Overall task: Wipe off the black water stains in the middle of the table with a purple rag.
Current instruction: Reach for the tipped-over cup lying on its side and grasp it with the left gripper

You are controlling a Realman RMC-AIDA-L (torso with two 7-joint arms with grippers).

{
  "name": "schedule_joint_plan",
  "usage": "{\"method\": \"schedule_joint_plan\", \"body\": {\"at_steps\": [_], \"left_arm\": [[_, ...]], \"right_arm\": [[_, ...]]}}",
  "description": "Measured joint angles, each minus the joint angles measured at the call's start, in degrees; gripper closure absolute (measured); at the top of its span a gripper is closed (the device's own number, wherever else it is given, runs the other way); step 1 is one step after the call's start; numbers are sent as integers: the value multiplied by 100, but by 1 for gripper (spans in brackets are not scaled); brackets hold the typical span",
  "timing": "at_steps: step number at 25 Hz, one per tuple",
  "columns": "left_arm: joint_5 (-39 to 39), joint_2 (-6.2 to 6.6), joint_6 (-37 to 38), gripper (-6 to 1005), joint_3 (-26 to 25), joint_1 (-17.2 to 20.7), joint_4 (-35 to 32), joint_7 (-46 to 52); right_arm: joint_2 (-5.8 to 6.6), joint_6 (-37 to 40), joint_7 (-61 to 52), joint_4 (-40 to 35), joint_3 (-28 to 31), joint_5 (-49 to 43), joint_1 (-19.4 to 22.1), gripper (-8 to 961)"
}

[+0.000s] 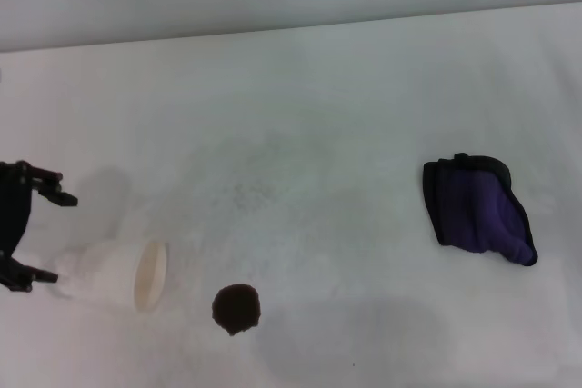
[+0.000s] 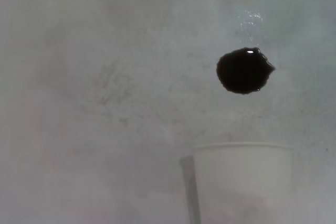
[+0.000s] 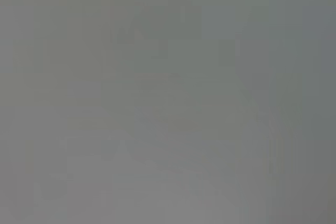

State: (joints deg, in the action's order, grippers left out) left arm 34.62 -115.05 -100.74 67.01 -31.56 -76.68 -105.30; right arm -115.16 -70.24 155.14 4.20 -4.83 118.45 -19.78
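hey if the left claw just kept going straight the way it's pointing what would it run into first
Probably the paper cup, lying on its side right before the open left claw; beyond its mouth lies the black water stain.

We read this as lab-style test bench: bare white table (image 1: 364, 88), plain pale wall behind, only staged props, robot gripper (image 1: 41, 233) at edge.
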Motion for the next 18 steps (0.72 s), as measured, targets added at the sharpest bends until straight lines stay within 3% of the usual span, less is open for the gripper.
{"method": "schedule_joint_plan", "body": {"at_steps": [18], "left_arm": [[-46, -277, 999, 189, 100, -4, 1249, -620]], "right_arm": [[11, -91, -19, 102, 26, -31, 34, 82]]}}
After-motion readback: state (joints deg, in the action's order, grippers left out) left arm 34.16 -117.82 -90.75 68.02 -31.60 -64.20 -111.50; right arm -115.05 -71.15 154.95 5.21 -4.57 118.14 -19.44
